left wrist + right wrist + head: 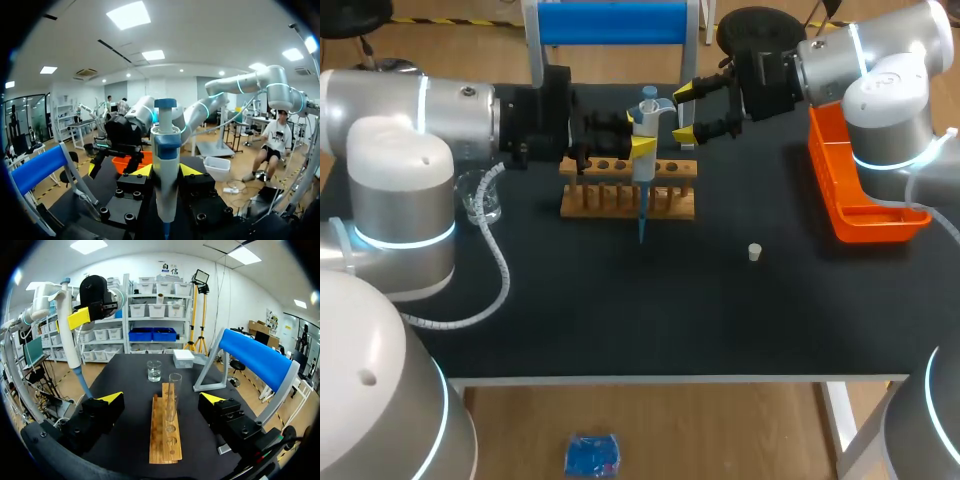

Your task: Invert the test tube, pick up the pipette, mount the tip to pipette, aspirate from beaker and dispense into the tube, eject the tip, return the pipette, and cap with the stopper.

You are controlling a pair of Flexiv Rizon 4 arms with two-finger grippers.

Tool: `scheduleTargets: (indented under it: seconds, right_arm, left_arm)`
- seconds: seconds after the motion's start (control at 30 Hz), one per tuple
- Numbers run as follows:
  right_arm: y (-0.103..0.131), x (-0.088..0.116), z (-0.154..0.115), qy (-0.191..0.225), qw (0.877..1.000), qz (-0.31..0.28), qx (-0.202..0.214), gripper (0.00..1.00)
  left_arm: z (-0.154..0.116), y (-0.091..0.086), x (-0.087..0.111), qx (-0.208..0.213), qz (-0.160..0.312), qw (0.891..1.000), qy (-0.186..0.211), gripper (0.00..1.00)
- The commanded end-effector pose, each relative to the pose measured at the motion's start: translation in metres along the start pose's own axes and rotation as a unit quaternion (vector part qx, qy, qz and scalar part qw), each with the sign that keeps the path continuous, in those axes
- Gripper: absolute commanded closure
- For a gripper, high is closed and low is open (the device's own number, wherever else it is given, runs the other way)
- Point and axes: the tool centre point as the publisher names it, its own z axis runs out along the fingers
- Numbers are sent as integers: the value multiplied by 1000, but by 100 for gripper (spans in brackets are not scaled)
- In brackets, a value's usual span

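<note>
While pinched upright by the left gripper, the pipette is aimed downward, upper centre; the right gripper is spread.

Pipette hangs over rack middle; right gripper close beside, jaws apart. Beaker left, orange tray right. Broad table strip before rack, stopper only.

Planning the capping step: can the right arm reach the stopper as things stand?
Probably yes: the right gripper is open and empty, and the stopper stands alone on bare table, clear of the rack and pipette.
</note>
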Motion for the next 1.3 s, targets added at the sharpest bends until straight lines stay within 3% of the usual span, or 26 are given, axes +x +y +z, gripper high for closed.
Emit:
scheduleTargets:
  seconds: [0.03,0.2,0.53,0.6,0.93,1.13,1.3]
  right_arm:
    - [0,0,0,0,1000,0,0,0]
    - [9,11,-15,-1,1000,-18,2,0]
    - [11,70,-57,28,998,-51,-36,0]
    - [11,80,-57,37,997,-61,-43,0]
    - [12,130,-43,120,977,-64,-167,0]
    - [17,144,-32,148,966,-47,-205,0]
    - [27,147,-17,158,965,-21,-208,0]
  left_arm:
    - [-1,-1,-1,-2,-1,1000,3,100]
    - [-1,-1,-1,-2,-1,1000,3,100]
    - [-1,-1,-1,-2,-1,1000,3,100]
    - [-1,-1,-1,-2,-1,1000,3,100]
    - [-1,-1,-1,-2,-1,1000,3,100]
    - [-1,-1,-1,-2,-1,1000,3,100]
    - [-1,-1,-1,-2,-1,1000,3,100]
